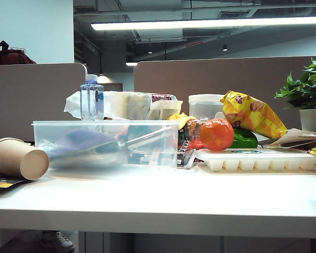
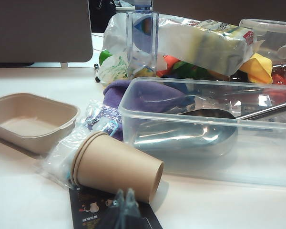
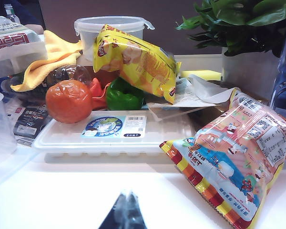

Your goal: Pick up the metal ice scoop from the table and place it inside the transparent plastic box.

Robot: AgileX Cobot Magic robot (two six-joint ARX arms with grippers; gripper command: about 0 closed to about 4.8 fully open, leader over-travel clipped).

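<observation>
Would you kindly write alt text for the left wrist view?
A metal scoop lies inside a clear plastic box on a white table. Paper cups lie tipped in front; a beige tray sits beside. The left pincer shows blurred at the edge.

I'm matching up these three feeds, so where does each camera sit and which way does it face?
Exterior view: low at the table edge, facing across it at the transparent plastic box holding the metal ice scoop; no arm shows.
Left wrist view: low over the table, facing box, scoop and paper cups; the left hand shows as a dark blurred tip.
Right wrist view: low, facing the ice cube tray; the right hand, shut.
Shared: exterior and left wrist both show the scoop.
</observation>
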